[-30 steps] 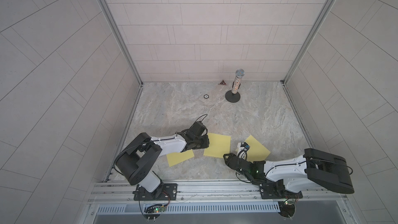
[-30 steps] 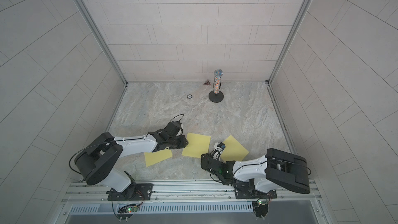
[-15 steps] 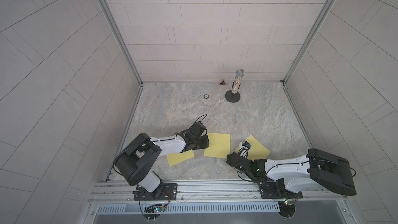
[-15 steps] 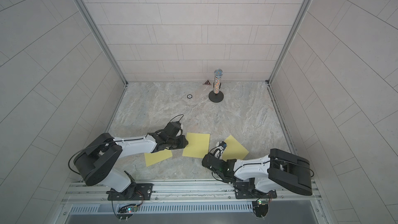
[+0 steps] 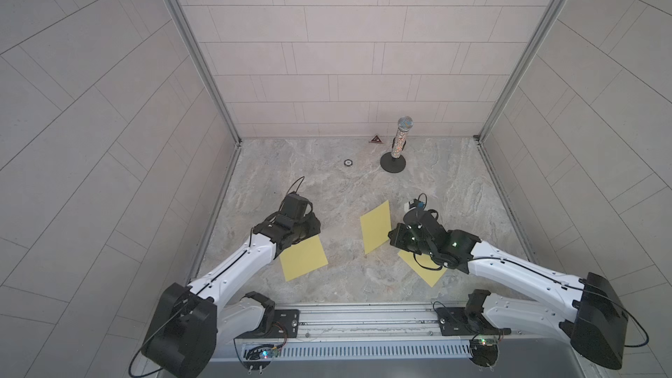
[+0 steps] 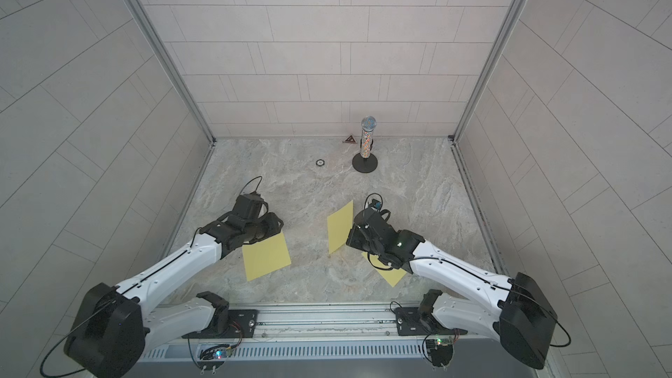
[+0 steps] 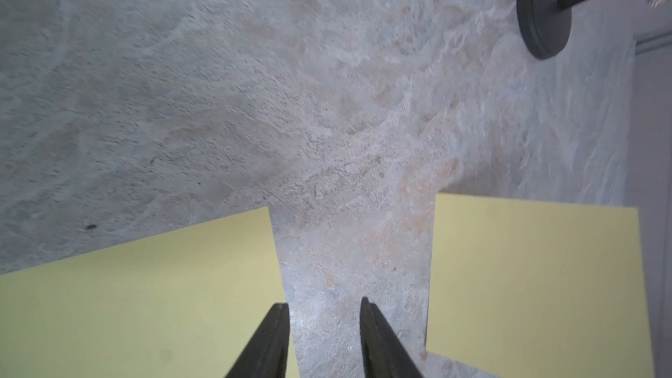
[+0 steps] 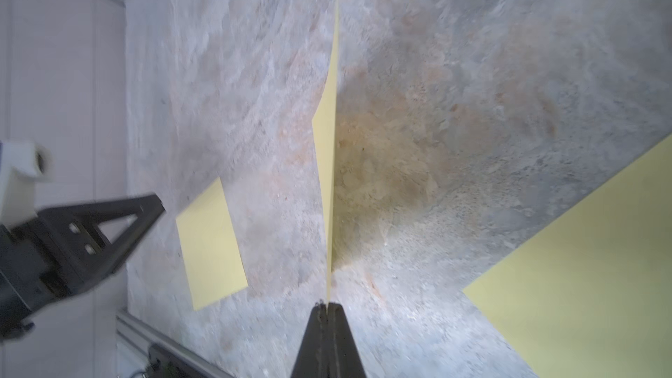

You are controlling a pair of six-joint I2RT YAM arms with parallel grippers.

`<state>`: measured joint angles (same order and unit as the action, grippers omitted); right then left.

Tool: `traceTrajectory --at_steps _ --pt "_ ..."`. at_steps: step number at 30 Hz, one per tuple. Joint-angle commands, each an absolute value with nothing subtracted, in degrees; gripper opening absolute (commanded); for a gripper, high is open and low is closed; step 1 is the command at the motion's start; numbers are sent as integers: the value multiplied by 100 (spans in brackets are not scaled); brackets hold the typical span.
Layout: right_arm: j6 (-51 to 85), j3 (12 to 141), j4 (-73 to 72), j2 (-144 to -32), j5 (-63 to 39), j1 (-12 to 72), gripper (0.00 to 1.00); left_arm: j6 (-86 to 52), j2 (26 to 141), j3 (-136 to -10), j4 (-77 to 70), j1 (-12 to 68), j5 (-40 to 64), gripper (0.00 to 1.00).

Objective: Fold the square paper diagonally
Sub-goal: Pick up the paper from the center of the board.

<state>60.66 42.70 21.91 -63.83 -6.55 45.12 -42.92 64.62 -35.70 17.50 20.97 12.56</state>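
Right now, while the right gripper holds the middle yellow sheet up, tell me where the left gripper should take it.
Take the middle sheet at its free edge, the one facing the left gripper, coming in from that side. The right gripper holds it tilted up, so open jaws can probably straddle the thin edge.

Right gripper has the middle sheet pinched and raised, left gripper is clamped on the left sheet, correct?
No: the left gripper is open, holding nothing beside the left sheet, per the left wrist view. The right gripper does pinch the raised middle sheet.
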Motion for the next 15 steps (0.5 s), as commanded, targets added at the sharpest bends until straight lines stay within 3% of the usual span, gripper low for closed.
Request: traceTrajectory --at_steps 1,7,11,15 --pt "4642 5137 3565 -6730 -1701 4492 0 -4320 6372 -3483 1648 1891 2236 38" --pt "3801 6392 4567 -6973 -2307 4482 0 -4236 6006 -3341 1610 1890 2169 37" --pt "3706 6227 4478 -6790 -2421 4289 0 -4259 5746 -3202 1277 1890 2342 37" --pt "3546 5877 4499 -7014 -3179 3463 0 -4372 5759 -3072 841 1892 2524 37"
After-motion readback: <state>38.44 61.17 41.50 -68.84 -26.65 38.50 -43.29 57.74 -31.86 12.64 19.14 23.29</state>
